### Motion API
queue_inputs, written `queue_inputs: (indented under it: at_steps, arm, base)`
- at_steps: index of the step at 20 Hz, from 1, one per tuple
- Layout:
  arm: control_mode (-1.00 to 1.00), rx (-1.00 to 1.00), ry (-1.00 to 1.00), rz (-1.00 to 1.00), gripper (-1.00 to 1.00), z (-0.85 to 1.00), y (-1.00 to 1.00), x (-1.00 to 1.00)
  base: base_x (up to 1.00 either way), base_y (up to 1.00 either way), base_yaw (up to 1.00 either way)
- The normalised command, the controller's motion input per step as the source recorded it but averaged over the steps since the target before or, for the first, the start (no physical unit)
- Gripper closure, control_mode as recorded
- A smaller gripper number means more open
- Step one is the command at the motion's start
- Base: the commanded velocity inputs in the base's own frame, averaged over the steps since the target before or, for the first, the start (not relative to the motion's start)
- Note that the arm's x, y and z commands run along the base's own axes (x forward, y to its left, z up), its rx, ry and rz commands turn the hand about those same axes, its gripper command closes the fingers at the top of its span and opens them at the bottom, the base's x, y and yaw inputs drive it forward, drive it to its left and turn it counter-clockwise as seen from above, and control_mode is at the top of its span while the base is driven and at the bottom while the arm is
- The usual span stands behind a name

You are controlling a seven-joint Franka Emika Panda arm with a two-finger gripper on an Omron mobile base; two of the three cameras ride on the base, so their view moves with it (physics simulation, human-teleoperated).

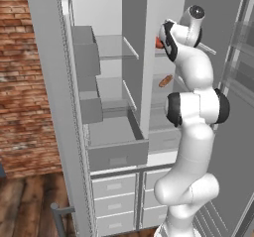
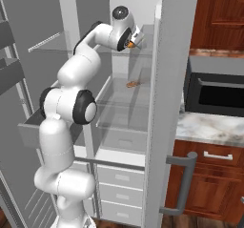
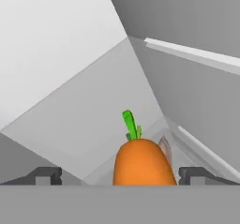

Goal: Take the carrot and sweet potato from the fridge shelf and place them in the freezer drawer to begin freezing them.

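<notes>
Jaws stand wide apart on either side of the carrot (image 3: 144,163), whose green top points away along the shelf (image 3: 89,124).

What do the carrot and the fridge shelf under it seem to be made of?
The carrot: smooth matte orange body with a green leafy stub, so probably a vegetable, rendered without texture. The fridge shelf: probably glass or clear plastic, since it looks thin, pale grey and translucent with a lighter front edge.
</notes>
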Motion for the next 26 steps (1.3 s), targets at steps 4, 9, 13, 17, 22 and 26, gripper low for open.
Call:
queue_inputs:
  at_steps: [4, 9, 13, 17, 22, 26]
  arm:
    - [-1.00, 0.00, 0.04, 0.00, -1.00, -0.29, -0.04, 0.00]
    - [-1.00, -0.02, 0.11, 0.00, 1.00, -0.53, 0.01, 0.00]
    - [-1.00, -0.06, 0.06, 0.00, 1.00, -0.46, 0.21, 0.00]
    - [-1.00, -0.03, 0.05, 0.02, 1.00, -0.34, 0.12, 0.05]
    - [-1.00, 0.00, 0.02, 0.01, 1.00, -0.26, 0.01, -0.04]
    - [-1.00, 0.00, -0.17, 0.00, 1.00, -0.13, 0.00, -0.13]
  base:
    - [0.00, 0.00, 0.00]
    - [0.00, 0.00, 0.00]
    - [0.00, 0.00, 0.00]
    - [0.00, 0.00, 0.00]
    - [0.00, 0.00, 0.00]
    - [0.00, 0.00, 0.00]
